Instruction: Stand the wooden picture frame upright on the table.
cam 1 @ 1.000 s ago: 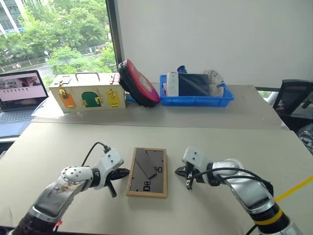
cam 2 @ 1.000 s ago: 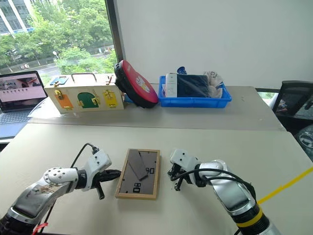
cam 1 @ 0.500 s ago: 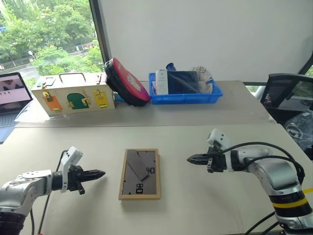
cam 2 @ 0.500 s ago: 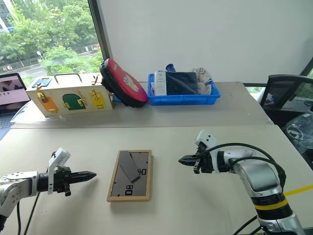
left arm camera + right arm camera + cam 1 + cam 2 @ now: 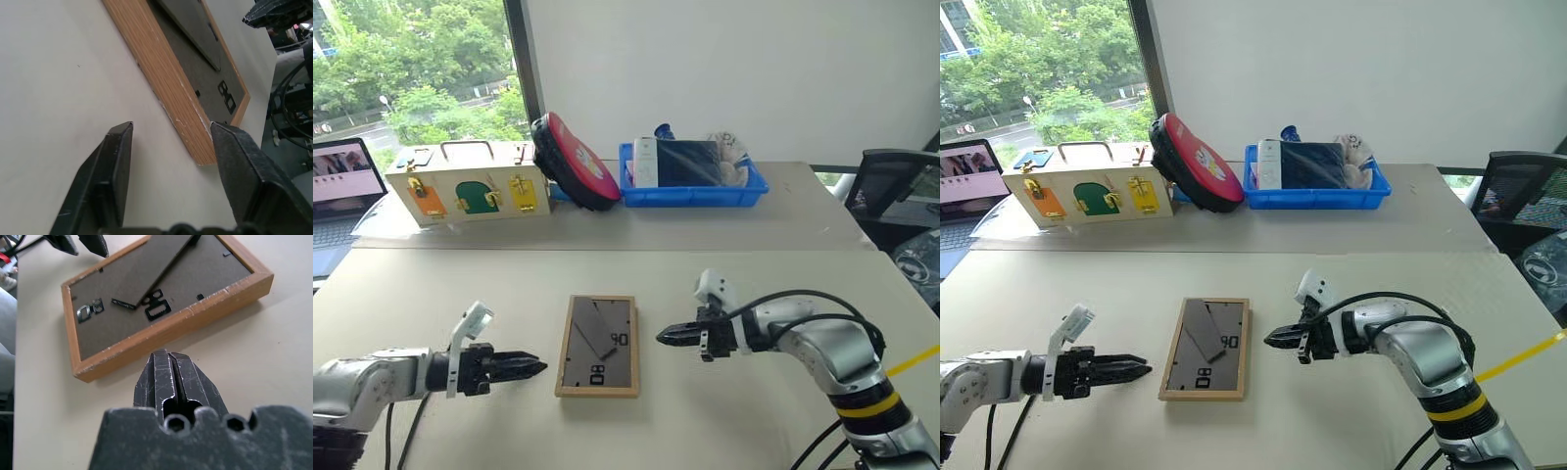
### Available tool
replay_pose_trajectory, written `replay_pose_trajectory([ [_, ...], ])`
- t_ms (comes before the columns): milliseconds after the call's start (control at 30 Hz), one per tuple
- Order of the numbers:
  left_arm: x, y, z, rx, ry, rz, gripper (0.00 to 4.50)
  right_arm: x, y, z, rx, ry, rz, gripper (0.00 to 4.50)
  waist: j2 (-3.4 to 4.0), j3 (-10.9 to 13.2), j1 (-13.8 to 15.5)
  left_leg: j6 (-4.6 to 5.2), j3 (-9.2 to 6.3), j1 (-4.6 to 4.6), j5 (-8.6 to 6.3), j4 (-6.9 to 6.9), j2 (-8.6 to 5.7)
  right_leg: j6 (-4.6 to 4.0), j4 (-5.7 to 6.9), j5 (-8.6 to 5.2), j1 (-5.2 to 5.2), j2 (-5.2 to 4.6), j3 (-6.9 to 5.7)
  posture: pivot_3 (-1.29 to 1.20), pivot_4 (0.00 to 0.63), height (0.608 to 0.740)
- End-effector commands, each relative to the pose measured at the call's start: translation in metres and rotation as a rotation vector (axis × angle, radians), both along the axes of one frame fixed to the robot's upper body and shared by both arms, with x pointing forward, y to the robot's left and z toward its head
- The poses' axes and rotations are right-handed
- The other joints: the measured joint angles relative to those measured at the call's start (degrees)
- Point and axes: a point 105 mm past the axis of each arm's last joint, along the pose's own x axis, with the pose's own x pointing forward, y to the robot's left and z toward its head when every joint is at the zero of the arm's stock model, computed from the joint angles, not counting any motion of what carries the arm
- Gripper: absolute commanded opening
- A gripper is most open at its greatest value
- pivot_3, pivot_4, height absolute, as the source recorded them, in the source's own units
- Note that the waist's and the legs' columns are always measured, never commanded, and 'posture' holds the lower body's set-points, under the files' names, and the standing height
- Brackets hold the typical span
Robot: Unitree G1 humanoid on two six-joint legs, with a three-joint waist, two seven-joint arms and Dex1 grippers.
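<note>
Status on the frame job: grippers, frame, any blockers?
Left gripper open beside wooden picture frame; right gripper shut, clear. Frame flat, back up, on table. Nothing in the way.

light-wood picture frame (image 5: 598, 346) with matt grey back, smooth matt beige table (image 5: 440, 294)

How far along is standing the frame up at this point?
Nothing is done yet: the frame lies flat on the table, back panel up, stand leg folded. In hand: the left gripper, open, and the right gripper, shut, point at it from opposite sides, neither touching. Left: gripping it, raising it, and setting it upright.
</note>
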Motion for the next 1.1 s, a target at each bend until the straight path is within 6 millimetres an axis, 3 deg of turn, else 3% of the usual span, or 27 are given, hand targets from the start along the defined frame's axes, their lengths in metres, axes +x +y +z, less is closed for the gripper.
replay_pose_trajectory([
  [33, -0.001, -0.027, 0.008, -0.076, 0.035, -0.058, 4.32, 0.000, 0.003, -0.005, -0.019, -0.047, 0.041, 0.00, -0.01, 0.0, 0.1, 0.00, 0.00, 0.00, 0.00, 0.03, 0.00, 0.01, 0.01, 0.00, 0.00, 0.00, 0.00, 0.00, 0.150, 0.735],
  [133, -0.006, -0.044, 0.010, -0.110, 0.066, -0.101, 4.42, 0.000, 0.003, -0.010, -0.023, -0.050, 0.040, 0.00, -0.02, 0.0, 0.2, 0.00, 0.00, -0.01, 0.00, 0.05, 0.00, 0.03, 0.00, 0.02, 0.02, 0.00, 0.00, 0.00, 0.150, 0.735],
  [267, -0.010, -0.053, -0.002, -0.066, 0.098, -0.123, 4.42, 0.002, 0.002, -0.014, -0.033, -0.056, 0.033, 0.00, -0.02, 0.0, 0.2, 0.00, -0.02, 0.00, 0.00, 0.05, 0.00, 0.02, 0.02, 0.03, 0.02, 0.01, 0.00, 0.00, 0.150, 0.735],
  [733, 0.008, -0.089, -0.011, -0.096, 0.083, -0.112, 4.42, 0.005, 0.019, -0.029, -0.049, -0.073, 0.063, 0.00, -0.02, 0.0, 1.2, -0.07, -0.06, 0.13, 0.08, 0.45, -0.06, 0.29, 0.02, 0.16, 0.31, -0.02, 0.01, 0.00, 0.150, 0.735],
  [1000, 0.006, -0.088, -0.012, -0.116, 0.088, -0.092, 4.42, 0.006, 0.015, -0.033, -0.063, -0.078, 0.053, 0.00, -0.02, 0.0, 1.2, -0.07, -0.07, 0.12, 0.08, 0.44, -0.06, 0.20, 0.02, 0.22, 0.34, -0.02, 0.02, 0.00, 0.150, 0.735],
  [1033, 0.006, -0.086, -0.011, -0.117, 0.088, -0.087, 3.90, 0.007, 0.014, -0.033, -0.068, -0.080, 0.050, 0.00, -0.02, 0.0, 1.1, -0.07, -0.07, 0.12, 0.08, 0.44, -0.06, 0.20, 0.01, 0.22, 0.34, -0.02, 0.02, 0.00, 0.150, 0.735],
  [1100, 0.006, -0.082, -0.009, -0.121, 0.087, -0.078, 3.37, 0.008, 0.013, -0.034, -0.076, -0.084, 0.045, 0.00, -0.02, 0.0, 1.0, -0.07, -0.07, 0.11, 0.08, 0.43, -0.06, 0.20, 0.01, 0.21, 0.33, -0.02, 0.02, 0.00, 0.150, 0.735],
])
